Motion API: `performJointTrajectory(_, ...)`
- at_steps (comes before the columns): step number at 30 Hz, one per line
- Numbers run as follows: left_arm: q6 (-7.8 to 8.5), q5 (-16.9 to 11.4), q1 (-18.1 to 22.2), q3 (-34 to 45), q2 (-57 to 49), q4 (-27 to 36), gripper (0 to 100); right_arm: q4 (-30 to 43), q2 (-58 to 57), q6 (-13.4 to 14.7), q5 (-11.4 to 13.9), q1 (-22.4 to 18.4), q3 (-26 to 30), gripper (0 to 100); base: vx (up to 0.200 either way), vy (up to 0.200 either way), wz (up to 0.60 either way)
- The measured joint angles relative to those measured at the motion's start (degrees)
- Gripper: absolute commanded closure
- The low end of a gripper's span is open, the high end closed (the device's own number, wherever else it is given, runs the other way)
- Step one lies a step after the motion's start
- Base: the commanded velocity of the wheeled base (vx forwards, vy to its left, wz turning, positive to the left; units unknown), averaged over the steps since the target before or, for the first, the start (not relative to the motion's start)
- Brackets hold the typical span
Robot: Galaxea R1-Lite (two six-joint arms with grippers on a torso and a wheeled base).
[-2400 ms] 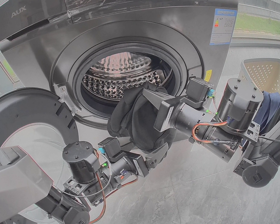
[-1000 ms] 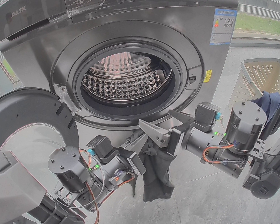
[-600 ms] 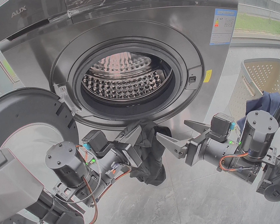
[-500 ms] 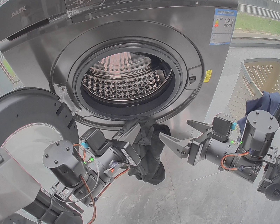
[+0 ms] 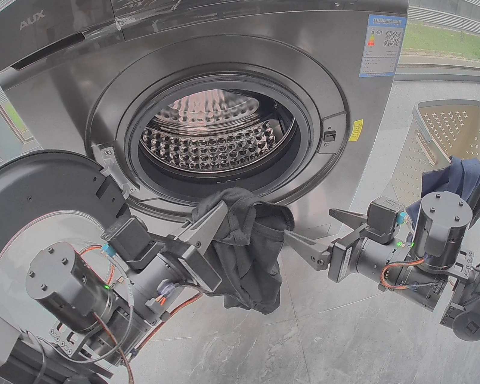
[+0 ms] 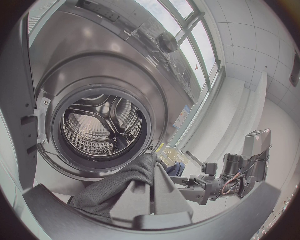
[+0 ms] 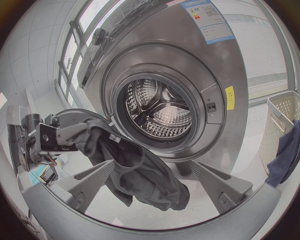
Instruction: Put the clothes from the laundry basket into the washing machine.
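A black garment (image 5: 244, 250) hangs from my left gripper (image 5: 216, 213), which is shut on its upper edge just below the washing machine's open drum (image 5: 215, 139). In the left wrist view the gripper (image 6: 153, 170) pinches the garment (image 6: 115, 190) in front of the drum (image 6: 100, 125). My right gripper (image 5: 307, 221) stands open to the right of the cloth, holding nothing. In the right wrist view that open gripper (image 7: 151, 164) faces the garment (image 7: 140, 172) held by the left gripper (image 7: 72, 134). A navy garment (image 5: 457, 175) drapes over the laundry basket (image 5: 462, 132).
The washer door (image 5: 27, 196) stands swung open at the left, close behind my left arm. The beige basket (image 7: 279, 115) sits on the floor right of the machine. Grey tiled floor (image 5: 292, 351) lies open below both arms.
My right gripper took the black garment down from the drum mouth, let it go to the left gripper and drew back right. The left gripper has since lifted it toward the opening.
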Motion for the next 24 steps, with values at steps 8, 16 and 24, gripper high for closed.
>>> performJointTrajectory(8,0.52,-0.3,-1.2,2.3,-2.7,-0.1,100,0.0,0.6,-1.2,-0.1,-0.2,2.1,0,0.0,0.0,0.0)
performJointTrajectory(16,0.45,-0.1,-1.5,2.1,-2.9,-0.1,100,-0.1,1.8,-1.1,-0.2,-0.3,4.0,0,0.0,0.0,0.0)
performJointTrajectory(24,0.04,0.1,-1.0,0.7,-3.2,-0.1,100,-3.4,2.7,-2.1,0.3,1.6,6.4,0,0.0,0.0,0.0)
